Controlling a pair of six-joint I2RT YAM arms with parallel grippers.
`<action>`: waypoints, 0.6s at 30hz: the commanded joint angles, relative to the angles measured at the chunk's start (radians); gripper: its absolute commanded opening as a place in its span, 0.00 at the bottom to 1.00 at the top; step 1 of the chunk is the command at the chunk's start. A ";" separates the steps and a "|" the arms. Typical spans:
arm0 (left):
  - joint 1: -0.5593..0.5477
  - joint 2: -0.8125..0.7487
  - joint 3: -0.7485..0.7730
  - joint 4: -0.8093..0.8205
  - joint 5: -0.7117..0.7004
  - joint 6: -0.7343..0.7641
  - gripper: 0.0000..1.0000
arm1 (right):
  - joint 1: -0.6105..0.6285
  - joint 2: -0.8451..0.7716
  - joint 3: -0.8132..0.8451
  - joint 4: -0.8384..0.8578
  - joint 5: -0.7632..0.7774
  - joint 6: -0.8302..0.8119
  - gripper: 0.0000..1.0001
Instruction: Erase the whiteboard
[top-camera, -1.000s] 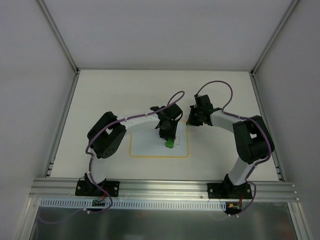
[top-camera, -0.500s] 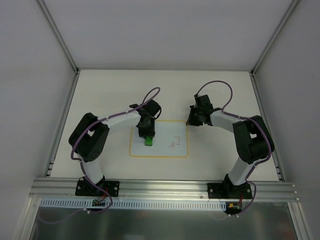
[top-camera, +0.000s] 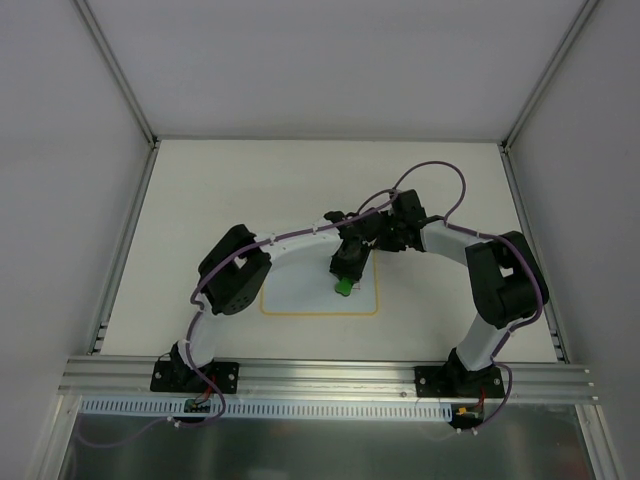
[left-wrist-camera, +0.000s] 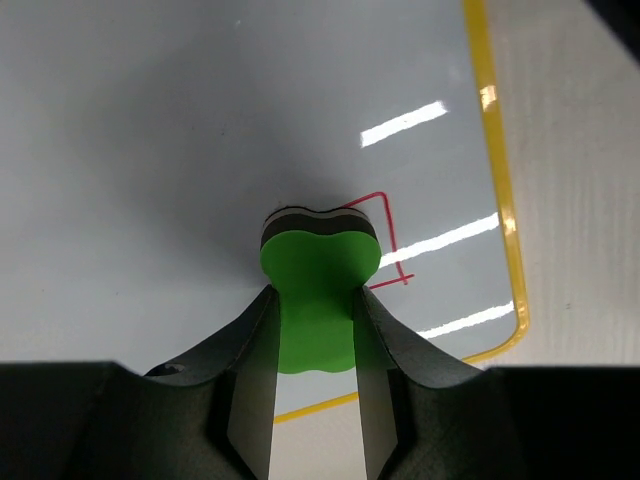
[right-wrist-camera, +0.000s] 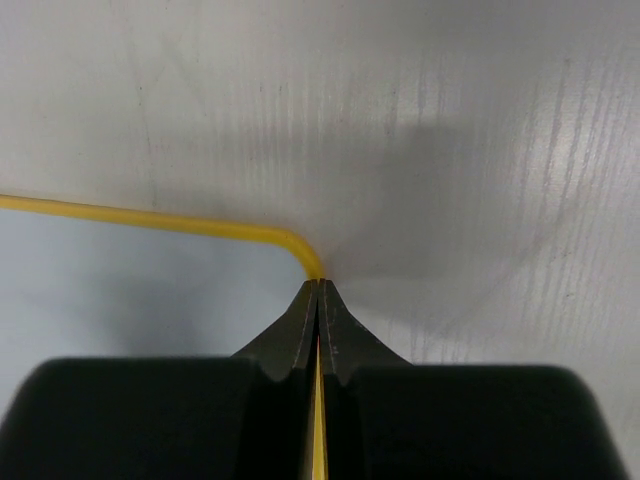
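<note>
The whiteboard (top-camera: 298, 292) lies flat on the table, white with a yellow border. My left gripper (top-camera: 344, 281) is shut on a green eraser (top-camera: 343, 287) and presses it on the board's right part. In the left wrist view the eraser (left-wrist-camera: 318, 270) sits between my fingers (left-wrist-camera: 252, 370), with red line marks (left-wrist-camera: 386, 226) just right of it on the whiteboard (left-wrist-camera: 150, 150). My right gripper (top-camera: 384, 240) is at the board's far right corner. In the right wrist view it (right-wrist-camera: 318, 286) is shut on the yellow edge (right-wrist-camera: 150, 220) of the whiteboard (right-wrist-camera: 110, 300).
The cream table (top-camera: 230, 190) is walled by white panels and metal rails on the left (top-camera: 125, 240) and right (top-camera: 530, 240). The two arms' wrists cross close together above the board's far right corner. An aluminium rail (top-camera: 320, 375) runs along the near edge.
My left gripper swept left across the board with the eraser, then back to the right part. The red marks seen uncovered half a second ago are now partly hidden by the eraser. The right gripper stayed put.
</note>
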 joint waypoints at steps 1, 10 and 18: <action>-0.016 0.099 0.030 -0.013 0.010 0.054 0.00 | 0.006 -0.012 -0.020 -0.066 0.049 0.002 0.00; -0.014 0.116 0.065 -0.013 -0.042 0.137 0.00 | 0.003 -0.015 -0.014 -0.072 0.055 0.000 0.00; 0.024 0.105 0.090 -0.013 -0.062 0.109 0.00 | -0.017 -0.019 -0.025 -0.075 0.046 0.019 0.00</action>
